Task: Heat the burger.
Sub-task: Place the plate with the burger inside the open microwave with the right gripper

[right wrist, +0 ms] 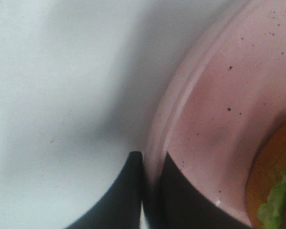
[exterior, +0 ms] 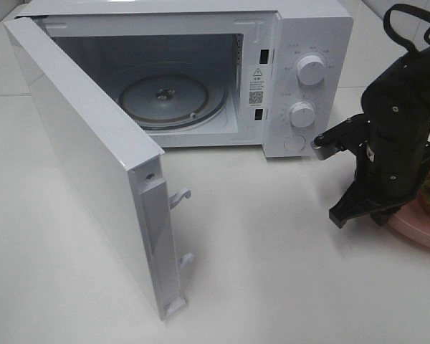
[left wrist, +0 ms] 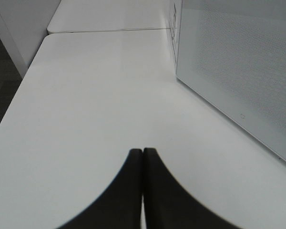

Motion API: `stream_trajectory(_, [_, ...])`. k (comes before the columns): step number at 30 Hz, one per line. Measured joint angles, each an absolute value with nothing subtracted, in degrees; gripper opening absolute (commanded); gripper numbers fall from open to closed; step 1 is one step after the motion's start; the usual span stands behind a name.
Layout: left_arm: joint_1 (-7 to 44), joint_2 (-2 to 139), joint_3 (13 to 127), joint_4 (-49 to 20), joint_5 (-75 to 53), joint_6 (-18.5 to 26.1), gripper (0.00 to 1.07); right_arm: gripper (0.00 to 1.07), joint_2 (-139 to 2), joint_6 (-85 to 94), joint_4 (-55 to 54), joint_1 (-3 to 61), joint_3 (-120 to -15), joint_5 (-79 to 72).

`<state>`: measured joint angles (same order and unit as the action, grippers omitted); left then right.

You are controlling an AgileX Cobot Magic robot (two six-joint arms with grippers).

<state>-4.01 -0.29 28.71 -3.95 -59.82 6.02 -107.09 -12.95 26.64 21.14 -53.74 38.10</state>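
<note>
White tabletop, open microwave, right end effector pinching pink plate, burger apparently on it, left end effector closed

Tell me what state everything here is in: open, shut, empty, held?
microwave door: swung wide open.
glass turntable: empty.
pink plate: on the table, rim pinched by the right gripper.
burger: resting on the pink plate.
right gripper: shut on the pink plate's rim.
left gripper: shut, holding nothing.
</note>
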Motion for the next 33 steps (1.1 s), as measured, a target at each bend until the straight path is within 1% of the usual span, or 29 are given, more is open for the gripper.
stream_trajectory(7, [-4.01, -0.29, 28.71, -3.95, -59.82, 6.02, 0.00, 0.00, -104.34, -14.21, 28.82, 25.55, -50.71, 37.87])
stream_trajectory(9, [-4.01, -0.29, 28.71, -3.95, -59.82, 6.02, 0.00, 0.00, -101.64, -15.01, 29.45, 28.65, -48.64, 37.41])
stream_trajectory(12, [-4.01, -0.29, 28.71, -3.95, -59.82, 6.02, 0.00, 0.00, -101.01, -15.01, 29.45, 29.45, -48.07, 37.41])
stream_trajectory(14, [-4.01, -0.29, 28.71, -3.95, -59.82, 6.02, 0.00, 0.00, -98.15, -15.01, 29.68, 32.37, -45.38, 37.41])
stream_trajectory(17, [-4.01, -0.29, 28.71, -3.95, -59.82, 6.02, 0.00, 0.00, -97.40, -15.01, 29.91, 33.12, -44.63, 37.41])
stream_trajectory(19, [-4.01, -0.29, 28.71, -3.95, -59.82, 6.02, 0.00, 0.00, -95.11, -14.78, 31.17, 35.75, -42.69, 37.64])
stream_trajectory(20, [-4.01, -0.29, 28.71, -3.95, -59.82, 6.02, 0.00, 0.00, -95.11, -14.78, 31.17, 35.75, -42.69, 37.64])
stream_trajectory(22, [-4.01, -0.29, 28.71, -3.95, -59.82, 6.02, 0.00, 0.00, -93.16, -13.06, 31.57, 37.87, -41.08, 37.64])
stream_trajectory(25, [-4.01, -0.29, 28.71, -3.95, -59.82, 6.02, 0.00, 0.00, -92.59, -12.26, 31.57, 38.56, -40.62, 37.47])
stream_trajectory(27, [-4.01, -0.29, 28.71, -3.95, -59.82, 6.02, 0.00, 0.00, -90.07, -7.45, 31.57, 40.62, -38.33, 35.35])
stream_trajectory(33, [-4.01, -0.29, 28.71, -3.95, -59.82, 6.02, 0.00, 0.00, -86.97, -2.58, 31.57, 41.02, -35.75, 33.12])
